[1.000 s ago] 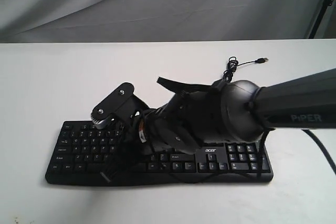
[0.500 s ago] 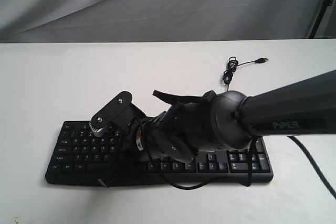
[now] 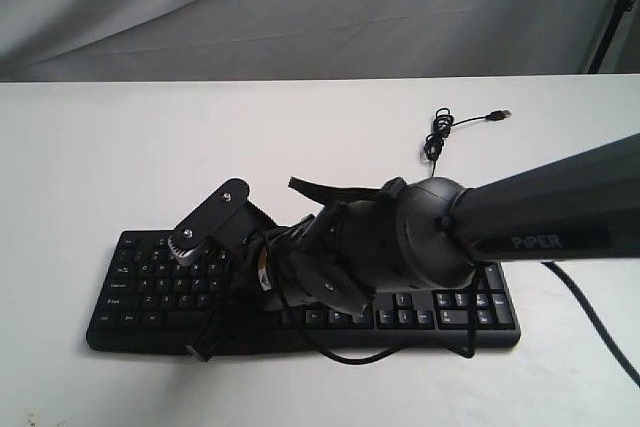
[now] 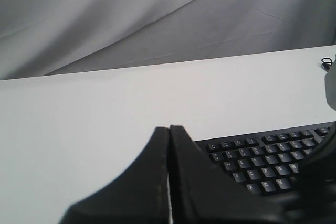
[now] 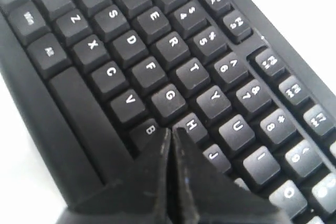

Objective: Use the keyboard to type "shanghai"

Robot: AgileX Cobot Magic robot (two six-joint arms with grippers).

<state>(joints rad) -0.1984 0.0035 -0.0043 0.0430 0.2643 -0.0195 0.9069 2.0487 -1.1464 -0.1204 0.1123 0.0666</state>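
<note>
The black keyboard (image 3: 150,282) lies across the near part of the white table (image 3: 100,147). My right arm (image 3: 400,242) reaches over its middle toward its left half and hides the fingertips in the exterior view. In the right wrist view, my right gripper (image 5: 170,129) is shut with nothing held. Its tip sits at the near corner of the H key (image 5: 193,124), beside the B key (image 5: 149,129); I cannot tell whether it presses. My left gripper (image 4: 169,127) is shut and empty, over bare table beside the keyboard's (image 4: 262,166) left end.
The keyboard's thin black USB cable (image 3: 438,135) lies coiled behind it, its plug (image 3: 503,114) loose on the table. A grey cloth backdrop (image 3: 300,7) hangs behind the table's far edge. A black stand (image 3: 615,7) shows at the far right.
My right arm has moved left and lower over the keyboard, now covering the acer logo and more of the number pad. The keyboard has not shifted.
</note>
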